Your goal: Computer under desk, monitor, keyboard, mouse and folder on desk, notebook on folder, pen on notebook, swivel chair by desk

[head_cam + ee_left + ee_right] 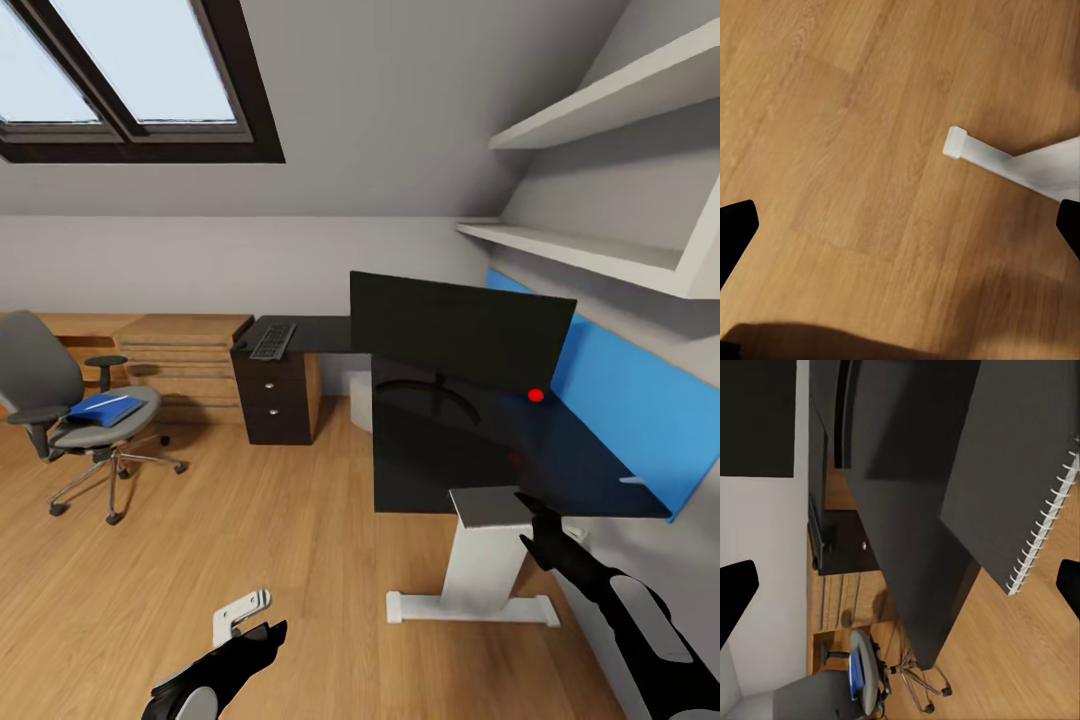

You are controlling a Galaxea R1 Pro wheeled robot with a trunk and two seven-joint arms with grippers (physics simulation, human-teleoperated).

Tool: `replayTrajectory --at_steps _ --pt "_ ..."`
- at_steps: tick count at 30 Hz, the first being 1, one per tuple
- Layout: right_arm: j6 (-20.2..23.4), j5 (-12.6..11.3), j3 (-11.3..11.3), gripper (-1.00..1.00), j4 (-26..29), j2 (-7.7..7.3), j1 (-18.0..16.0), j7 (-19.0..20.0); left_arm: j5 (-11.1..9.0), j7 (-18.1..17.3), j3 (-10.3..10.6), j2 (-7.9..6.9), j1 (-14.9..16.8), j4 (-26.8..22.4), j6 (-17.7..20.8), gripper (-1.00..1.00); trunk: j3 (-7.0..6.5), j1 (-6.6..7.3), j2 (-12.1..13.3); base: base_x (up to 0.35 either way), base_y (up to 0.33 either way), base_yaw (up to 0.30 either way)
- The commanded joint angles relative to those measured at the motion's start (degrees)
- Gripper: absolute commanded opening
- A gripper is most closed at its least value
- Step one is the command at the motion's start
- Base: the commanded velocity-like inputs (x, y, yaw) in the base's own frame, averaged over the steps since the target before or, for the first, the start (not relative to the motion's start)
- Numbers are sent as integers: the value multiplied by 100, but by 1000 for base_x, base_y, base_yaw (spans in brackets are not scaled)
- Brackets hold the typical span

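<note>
Pale oak planks cover the floor, their grain running diagonally under us. The desk is a glossy black slab on a white metal leg with a flat foot, set against a blue wall panel. On it the monitor stands as a thin black rectangle, and a small red ball lies just beside its right end. At the desk's far end the keyboard rests above a dark drawer unit. Well apart to the left, the grey chair carries the blue folder on its seat. In the right wrist view a spiral-bound notebook lies at the desk edge. Our right gripper reaches toward the desk's near corner and our left gripper hangs low over the floor; both have fingers spread wide, holding nothing.
</note>
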State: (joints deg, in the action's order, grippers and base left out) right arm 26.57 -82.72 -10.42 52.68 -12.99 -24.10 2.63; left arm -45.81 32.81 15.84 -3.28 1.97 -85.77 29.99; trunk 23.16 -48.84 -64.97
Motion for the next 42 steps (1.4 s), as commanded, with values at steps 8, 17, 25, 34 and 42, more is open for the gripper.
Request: replayTrajectory --at_steps 8,17,25,34,42 --pt "28 -8 -13 100 -24 -1 -4 5 -52 59 8 -6 5 -22 0 100 151 -177 -327 0 0 0" --pt "-117 -16 -1 100 -501 8 -6 20 -55 59 7 -10 5 -35 0 100 312 -374 -688 0 0 0" --pt "-293 -48 -32 100 -598 12 -7 27 -68 59 10 -6 5 -36 -1 100 456 -550 -1008 0 0 0" --pt "-383 -63 -39 100 -625 7 -7 20 -84 59 16 -6 5 -28 -2 100 617 -748 -1369 0 0 0" --pt "-382 -108 -41 100 -627 15 -7 19 -86 59 23 -6 5 -27 -2 100 761 -923 -1690 0 0 0"
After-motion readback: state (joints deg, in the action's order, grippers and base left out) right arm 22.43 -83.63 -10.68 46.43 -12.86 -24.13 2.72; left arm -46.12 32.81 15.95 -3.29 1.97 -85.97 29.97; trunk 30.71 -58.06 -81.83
